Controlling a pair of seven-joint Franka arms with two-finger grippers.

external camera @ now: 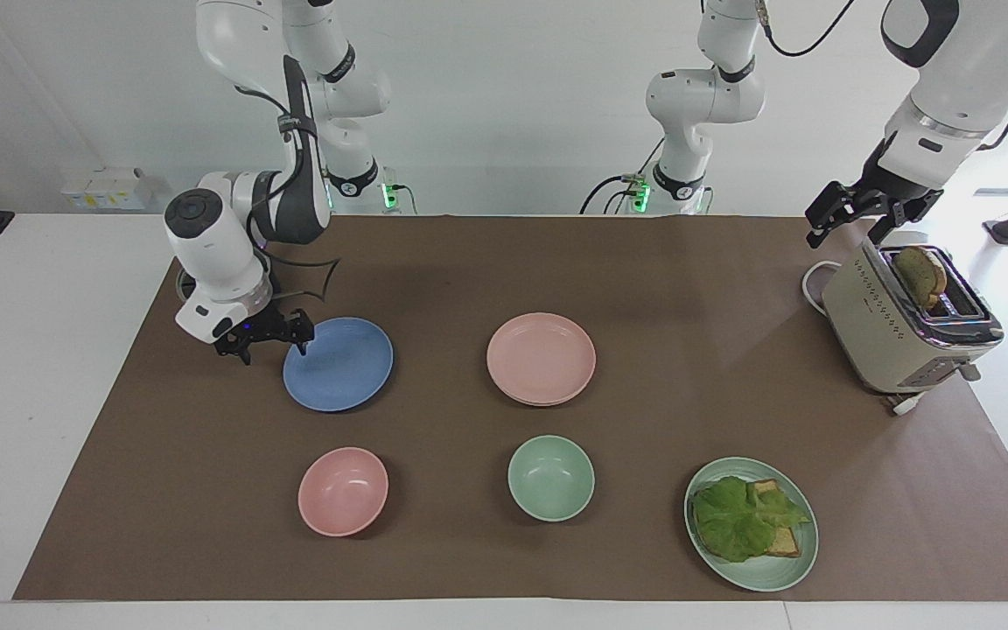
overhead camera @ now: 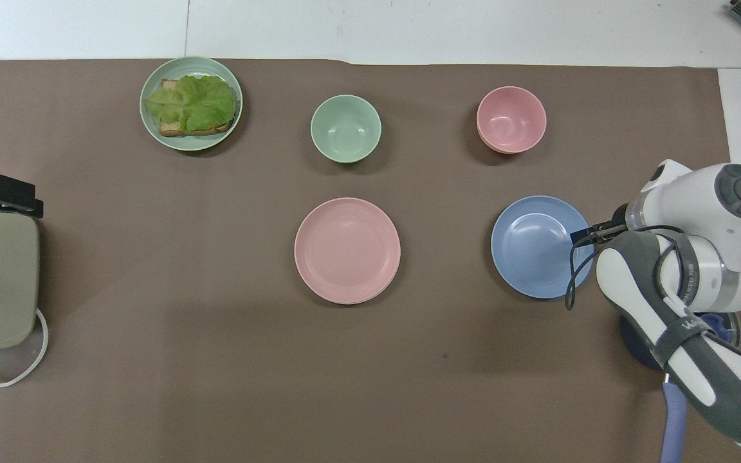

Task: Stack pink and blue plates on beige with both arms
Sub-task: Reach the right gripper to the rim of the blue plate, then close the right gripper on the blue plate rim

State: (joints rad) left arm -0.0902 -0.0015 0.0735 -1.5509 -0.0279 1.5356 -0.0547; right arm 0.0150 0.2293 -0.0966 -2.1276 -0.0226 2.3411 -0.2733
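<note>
The blue plate (external camera: pixel 339 364) serves as the landmark: it lies flat on the brown mat (external camera: pixel 504 262), toward the right arm's end of the table. The right gripper (external camera: pixel 262 337) hangs low at the edge of the blue plate that faces the right arm's end, its fingers spread apart and holding nothing; one fingertip sits over the plate's rim, though contact cannot be judged. The pink plate (external camera: pixel 541 359) rests beside the blue plate, toward the left arm's end and well apart from it. A thin second rim shows under the pink plate, too slight to tell its colour. The pink bowl (external camera: pixel 343 491) stands farther from the robots than the blue plate, and the green bowl (external camera: pixel 551 478) lies beside that bowl, toward the left arm's end. The dark pot (overhead camera: pixel 666 341) sits nearer to the robots than the blue plate, mostly hidden under the right arm. The left gripper (external camera: pixel 854 210) waits with fingers released over the toaster (external camera: pixel 902 325), far from the blue plate at the left arm's end
</note>
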